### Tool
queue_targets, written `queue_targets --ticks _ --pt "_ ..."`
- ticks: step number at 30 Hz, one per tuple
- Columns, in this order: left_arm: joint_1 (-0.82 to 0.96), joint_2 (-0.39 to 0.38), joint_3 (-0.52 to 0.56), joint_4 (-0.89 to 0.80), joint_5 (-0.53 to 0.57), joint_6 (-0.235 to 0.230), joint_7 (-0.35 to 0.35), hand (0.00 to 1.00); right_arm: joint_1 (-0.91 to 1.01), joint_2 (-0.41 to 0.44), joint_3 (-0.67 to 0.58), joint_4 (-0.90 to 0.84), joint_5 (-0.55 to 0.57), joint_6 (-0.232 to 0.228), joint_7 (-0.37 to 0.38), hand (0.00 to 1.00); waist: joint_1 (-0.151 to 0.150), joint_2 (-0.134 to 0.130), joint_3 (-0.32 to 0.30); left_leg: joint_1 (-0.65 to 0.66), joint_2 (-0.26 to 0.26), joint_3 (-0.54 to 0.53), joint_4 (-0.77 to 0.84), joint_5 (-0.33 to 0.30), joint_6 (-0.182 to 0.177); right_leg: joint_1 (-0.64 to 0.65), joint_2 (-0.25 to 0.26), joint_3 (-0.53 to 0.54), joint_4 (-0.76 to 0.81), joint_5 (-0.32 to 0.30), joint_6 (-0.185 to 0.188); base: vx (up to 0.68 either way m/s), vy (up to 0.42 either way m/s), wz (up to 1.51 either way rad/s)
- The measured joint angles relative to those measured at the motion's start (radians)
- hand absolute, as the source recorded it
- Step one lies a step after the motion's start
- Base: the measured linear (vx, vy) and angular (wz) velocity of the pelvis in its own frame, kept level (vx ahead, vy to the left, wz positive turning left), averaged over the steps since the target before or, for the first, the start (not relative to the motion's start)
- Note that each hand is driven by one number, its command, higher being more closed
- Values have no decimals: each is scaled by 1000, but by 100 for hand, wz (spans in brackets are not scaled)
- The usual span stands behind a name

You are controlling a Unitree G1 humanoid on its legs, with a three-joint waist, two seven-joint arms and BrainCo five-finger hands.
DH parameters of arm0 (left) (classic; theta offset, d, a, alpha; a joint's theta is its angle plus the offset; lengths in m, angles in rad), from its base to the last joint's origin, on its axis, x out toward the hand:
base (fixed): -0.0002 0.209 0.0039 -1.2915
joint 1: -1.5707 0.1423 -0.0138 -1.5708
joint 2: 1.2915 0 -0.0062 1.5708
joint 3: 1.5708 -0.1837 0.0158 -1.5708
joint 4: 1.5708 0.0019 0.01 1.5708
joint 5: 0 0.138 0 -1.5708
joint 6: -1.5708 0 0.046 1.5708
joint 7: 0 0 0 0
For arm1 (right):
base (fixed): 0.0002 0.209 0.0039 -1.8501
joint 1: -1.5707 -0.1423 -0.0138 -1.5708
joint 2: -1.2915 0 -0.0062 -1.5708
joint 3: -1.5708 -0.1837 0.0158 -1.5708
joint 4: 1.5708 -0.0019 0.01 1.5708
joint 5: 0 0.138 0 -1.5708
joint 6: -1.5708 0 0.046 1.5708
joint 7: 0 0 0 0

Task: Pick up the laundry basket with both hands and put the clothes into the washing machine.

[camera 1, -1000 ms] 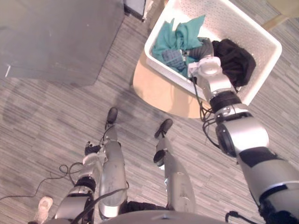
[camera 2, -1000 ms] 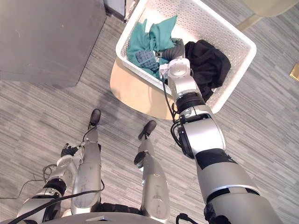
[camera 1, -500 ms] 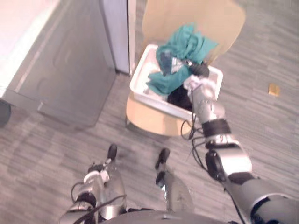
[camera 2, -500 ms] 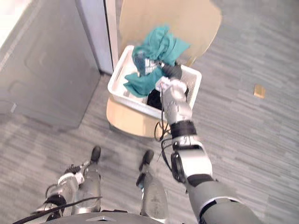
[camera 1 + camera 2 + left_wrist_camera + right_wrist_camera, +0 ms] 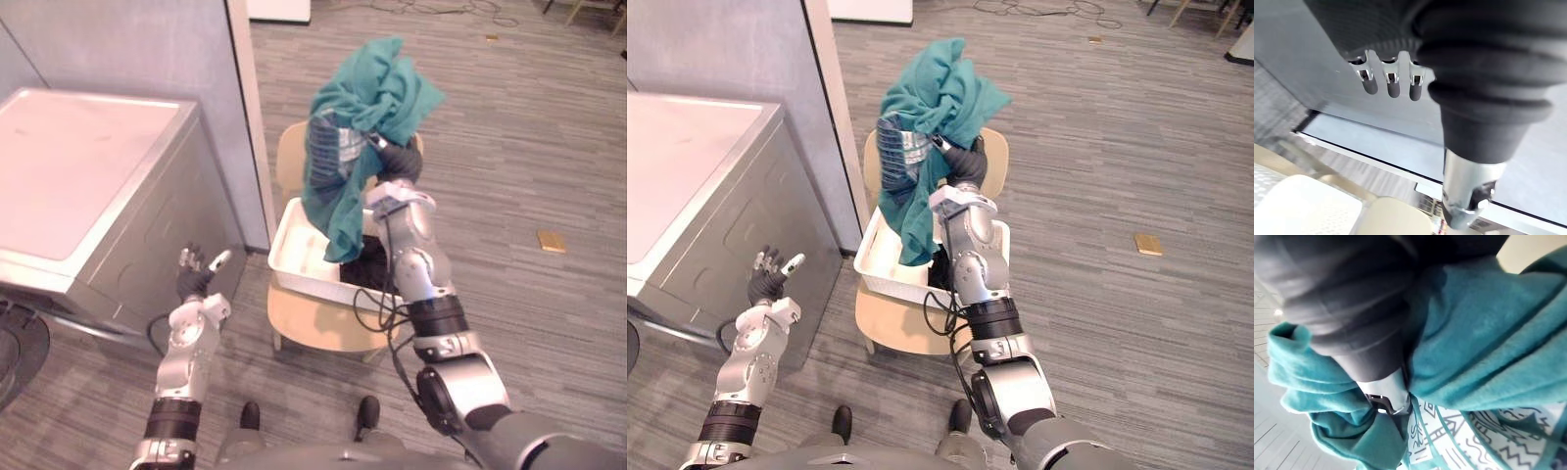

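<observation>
A white laundry basket (image 5: 304,262) sits on a pale wooden chair (image 5: 323,328), with a black garment (image 5: 370,276) still inside it. My right hand (image 5: 397,162) is raised above the basket and shut on a teal garment (image 5: 367,98), whose tail hangs down into the basket. In the right wrist view the thumb (image 5: 1386,394) is buried in the teal cloth (image 5: 1488,357). My left hand (image 5: 194,277) is held up with straight fingers (image 5: 1393,88) and holds nothing. It is in front of the grey washing machine (image 5: 88,166), left of the basket.
A grey partition wall (image 5: 147,49) stands behind the washing machine, close to the chair's left side. A small tan object (image 5: 552,241) lies on the striped carpet to the right. Open floor stretches right of and beyond the chair.
The camera has tilted up, bringing more of the washing machine's top into view. My right hand has lifted the teal garment out of the basket. My left hand has risen from beside the legs.
</observation>
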Motion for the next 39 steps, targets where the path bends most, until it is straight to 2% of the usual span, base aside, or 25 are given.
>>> queue_targets --ticks 5,12,17,23,31,32,39 --pt "-45 12 -5 -73 -2 -20 -1 0 -75 37 61 -1 1 -27 18 100 -11 6 -12 25 -3 48 -2 -7 7 19 10 44 -56 39 -3 -17 12 -26" --pt "-218 41 -92 -119 -33 -53 -7 0 -88 84 164 -3 43 -41 36 100 -22 30 -29 58 -2 74 -2 -17 6 36 13 66 -57 35 -10 -26 0 -10" --pt "-362 67 -133 -116 -40 -84 -15 0 -147 86 211 3 52 -41 44 100 -37 51 -43 59 -1 74 -4 -15 5 36 14 66 -57 36 -11 -7 -2 0" --pt "-449 122 -213 -24 -42 -87 -57 0 -155 77 220 6 61 -44 73 100 -47 52 -44 56 0 65 -4 -15 4 39 14 64 -57 46 -7 -3 -2 1" --pt "-528 175 -252 49 -62 -82 -105 0 -152 74 252 50 82 -44 85 100 -68 48 -46 57 0 64 0 -15 4 42 15 70 -57 46 -6 0 0 0" --pt "-532 184 -260 51 -71 -81 -115 100 -146 73 255 51 86 -44 85 100 -71 47 -47 57 0 65 0 -15 4 41 15 71 -57 46 -6 0 0 0" --pt "-536 192 -300 58 -95 -77 -138 100 -131 62 272 65 89 -44 85 100 -81 37 -54 58 1 65 0 -15 3 41 16 71 -57 46 -7 0 0 0"
